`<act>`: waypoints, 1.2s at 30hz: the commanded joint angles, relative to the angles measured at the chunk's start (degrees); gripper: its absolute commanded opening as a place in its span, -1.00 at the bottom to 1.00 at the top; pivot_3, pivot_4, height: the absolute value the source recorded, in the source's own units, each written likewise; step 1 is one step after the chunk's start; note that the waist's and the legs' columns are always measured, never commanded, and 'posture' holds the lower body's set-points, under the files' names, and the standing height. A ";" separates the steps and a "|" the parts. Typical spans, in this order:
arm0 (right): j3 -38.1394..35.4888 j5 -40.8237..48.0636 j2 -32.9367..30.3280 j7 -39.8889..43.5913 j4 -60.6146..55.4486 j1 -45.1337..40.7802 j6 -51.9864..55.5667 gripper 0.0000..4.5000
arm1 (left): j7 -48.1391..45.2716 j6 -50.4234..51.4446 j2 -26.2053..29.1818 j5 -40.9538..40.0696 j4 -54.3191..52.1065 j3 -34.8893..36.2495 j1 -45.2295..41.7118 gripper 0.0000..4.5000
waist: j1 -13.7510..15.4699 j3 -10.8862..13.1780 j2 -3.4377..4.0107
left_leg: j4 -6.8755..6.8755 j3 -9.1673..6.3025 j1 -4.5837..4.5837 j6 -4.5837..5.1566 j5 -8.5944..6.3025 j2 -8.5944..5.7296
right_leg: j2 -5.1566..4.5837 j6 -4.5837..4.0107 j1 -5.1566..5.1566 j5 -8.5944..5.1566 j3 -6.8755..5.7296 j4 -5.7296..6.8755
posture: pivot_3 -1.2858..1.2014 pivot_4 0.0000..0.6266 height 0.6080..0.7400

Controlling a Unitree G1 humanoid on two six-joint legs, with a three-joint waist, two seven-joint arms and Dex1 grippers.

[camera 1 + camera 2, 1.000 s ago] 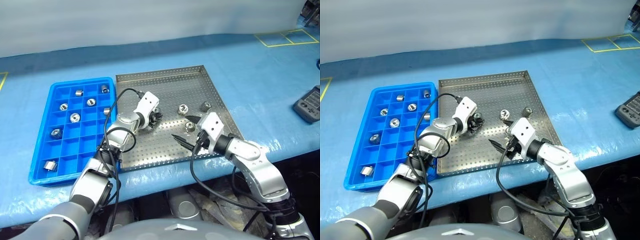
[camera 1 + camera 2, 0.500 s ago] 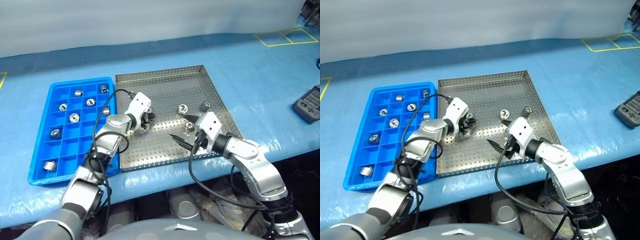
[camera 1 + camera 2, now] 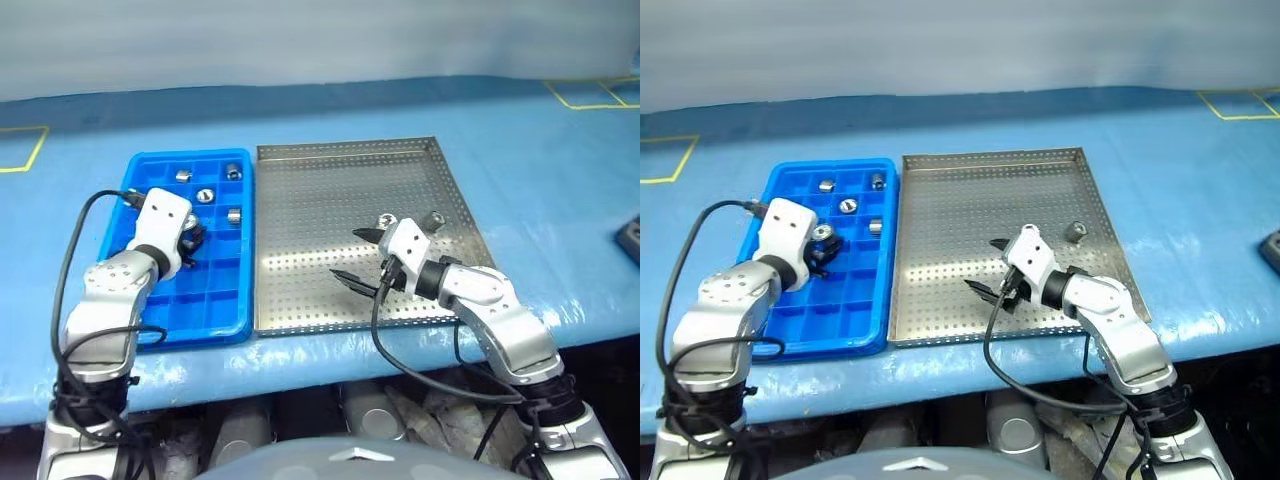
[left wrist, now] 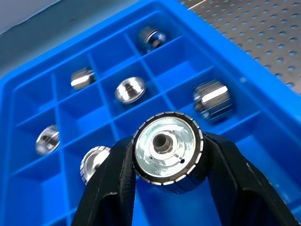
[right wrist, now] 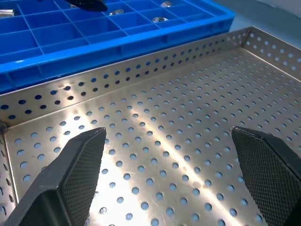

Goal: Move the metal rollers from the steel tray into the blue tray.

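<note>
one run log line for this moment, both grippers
left gripper: shut on metal roller, over blue tray | right gripper: open, over steel tray

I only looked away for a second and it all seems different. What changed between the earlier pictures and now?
The left gripper carried a metal roller off the steel tray and across to its left; it now holds the roller over the blue tray, not yet released. The camera also swung, so the whole scene shifted. The right gripper stayed open over the steel tray, where three rollers remain.
</note>
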 commanded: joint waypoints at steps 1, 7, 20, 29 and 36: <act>0.29 0.01 0.14 0.87 -0.02 -1.21 -1.46 1.00 | 1.52 2.17 -0.11 -0.24 -6.18 2.12 1.76 -0.18 | 1.57 0.00 0.00 | 0.00 -0.02 -0.01 0.00 0.00 0.00 | -0.01 -0.02 0.00 0.00 -0.01 0.00 | -0.07 -0.52 1.00; 0.35 0.16 -0.24 1.63 0.00 -1.13 -1.41 1.00 | 2.41 5.28 -0.36 -0.63 -10.66 3.91 7.17 -0.18 | 3.68 0.00 -0.01 | -0.01 0.00 -0.05 -0.01 -0.01 -0.02 | -0.05 -0.05 -0.03 -0.01 -0.02 -0.01 | -0.06 -0.52 1.00; -0.07 0.13 -0.40 1.62 -0.68 -1.00 -1.05 1.00 | 2.81 3.41 -0.58 -1.66 -6.42 -0.18 5.75 0.43 | 4.86 0.00 -0.01 | 0.00 -0.01 0.01 -0.06 0.02 0.00 | -0.02 -0.08 0.05 0.00 -0.08 -0.01 | -0.07 -0.52 1.00; -1.95 -0.19 -0.59 -0.51 -1.21 -0.18 -1.34 1.00 | 1.36 -1.79 -1.86 -4.66 -7.94 -0.21 2.50 0.99 | 4.80 0.00 -0.01 | 0.00 -0.01 0.01 -0.06 0.02 0.00 | -0.02 -0.08 0.06 -0.01 -0.08 -0.01 | -0.09 -0.52 1.00; -9.02 -2.81 -5.27 -5.18 -2.02 0.90 1.22 1.00 | -7.54 -15.48 -7.01 -13.29 -9.16 -8.89 -0.45 0.99 | 4.90 -0.03 0.00 | 0.05 0.04 0.02 -0.03 0.00 -0.07 | -0.12 -0.08 0.15 0.01 -0.07 -0.08 | -0.12 -0.52 1.00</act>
